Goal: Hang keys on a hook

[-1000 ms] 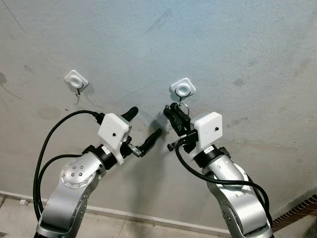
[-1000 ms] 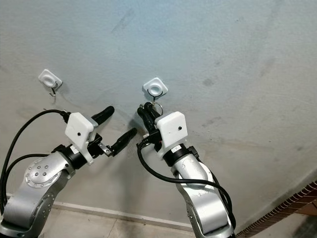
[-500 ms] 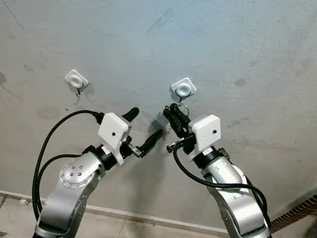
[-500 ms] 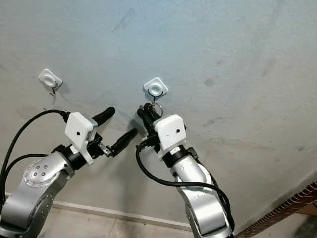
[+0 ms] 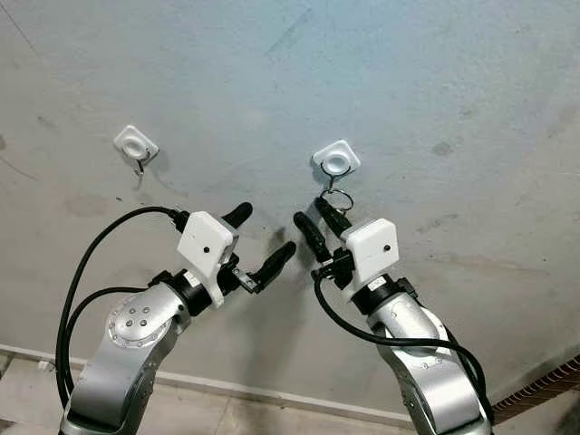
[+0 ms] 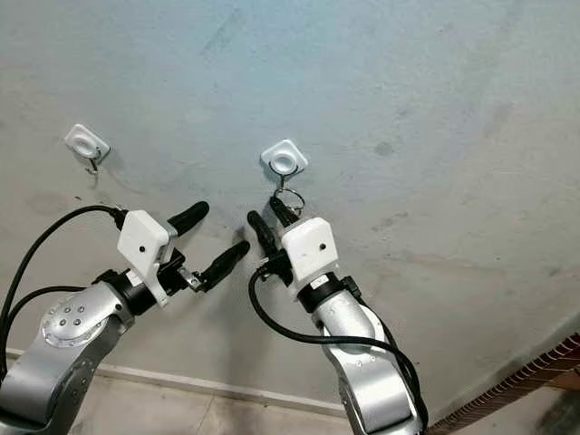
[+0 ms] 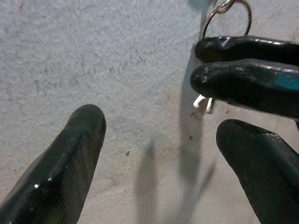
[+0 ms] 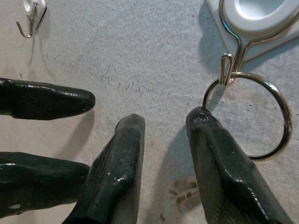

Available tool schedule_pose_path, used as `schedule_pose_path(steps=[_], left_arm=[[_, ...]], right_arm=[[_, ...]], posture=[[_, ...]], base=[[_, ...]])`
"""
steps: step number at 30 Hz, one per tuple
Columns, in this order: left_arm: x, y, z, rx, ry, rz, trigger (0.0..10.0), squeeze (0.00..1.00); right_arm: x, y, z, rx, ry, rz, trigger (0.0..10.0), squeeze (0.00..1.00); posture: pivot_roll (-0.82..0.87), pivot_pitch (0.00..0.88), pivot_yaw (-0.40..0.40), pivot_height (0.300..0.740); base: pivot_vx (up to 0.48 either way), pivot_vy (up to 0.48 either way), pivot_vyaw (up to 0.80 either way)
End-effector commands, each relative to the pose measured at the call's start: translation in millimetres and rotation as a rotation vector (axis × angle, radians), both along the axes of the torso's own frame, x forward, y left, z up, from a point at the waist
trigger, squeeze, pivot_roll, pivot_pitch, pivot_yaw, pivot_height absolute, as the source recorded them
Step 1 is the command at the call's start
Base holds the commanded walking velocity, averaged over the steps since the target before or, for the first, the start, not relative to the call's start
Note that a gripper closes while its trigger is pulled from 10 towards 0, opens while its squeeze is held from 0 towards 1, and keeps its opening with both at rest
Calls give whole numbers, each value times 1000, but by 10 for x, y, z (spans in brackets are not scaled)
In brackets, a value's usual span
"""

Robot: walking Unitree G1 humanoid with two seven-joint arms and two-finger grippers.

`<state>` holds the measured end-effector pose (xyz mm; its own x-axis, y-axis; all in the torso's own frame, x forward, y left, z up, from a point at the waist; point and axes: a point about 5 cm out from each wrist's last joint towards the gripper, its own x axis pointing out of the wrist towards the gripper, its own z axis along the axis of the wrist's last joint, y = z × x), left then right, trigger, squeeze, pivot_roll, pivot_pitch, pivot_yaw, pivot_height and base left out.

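The silver metal key ring (image 8: 252, 116) hangs on the wire hook of the white square wall-mounted hook plate (image 5: 336, 161) on the grey plaster wall (image 5: 435, 82). The right pincer (image 5: 316, 220) is released just below the ring. The left pincer (image 5: 261, 237) is released beside it. A second white hook plate (image 5: 135, 143) sits further left.
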<state>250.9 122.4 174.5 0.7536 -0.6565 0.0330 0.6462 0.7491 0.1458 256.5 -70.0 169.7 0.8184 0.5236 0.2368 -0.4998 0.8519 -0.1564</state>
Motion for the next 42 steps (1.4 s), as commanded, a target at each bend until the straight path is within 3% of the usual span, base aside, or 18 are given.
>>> schedule_pose_path(steps=[1, 13, 16, 25, 42], left_arm=[[-23, 1, 32, 10, -10, -13, 10000, 0], [-29, -1, 29, 7, -7, -8, 10000, 0], [-25, -13, 16, 2, -3, -5, 10000, 0], [-3, -50, -2, -7, -2, -8, 10000, 0], [1, -45, -18, -9, -3, 0, 10000, 0]], right_arm=[[26, -54, -13, 1, 7, -39, 10000, 1000], [-49, -210, 53, 12, -12, -103, 10000, 1000], [-142, -306, 81, 14, -7, -110, 10000, 1000], [-269, -322, 1, 8, 36, -106, 10000, 1000], [-343, -395, -72, 5, 92, -125, 10000, 1000]], posture=[[199, 5, 4, 740], [189, 13, 0, 740], [168, 13, -3, 740], [153, 5, -7, 740], [150, 2, -11, 740]], base=[[0, 0, 0], [0, 0, 0], [0, 0, 0], [0, 0, 0], [0, 0, 0]])
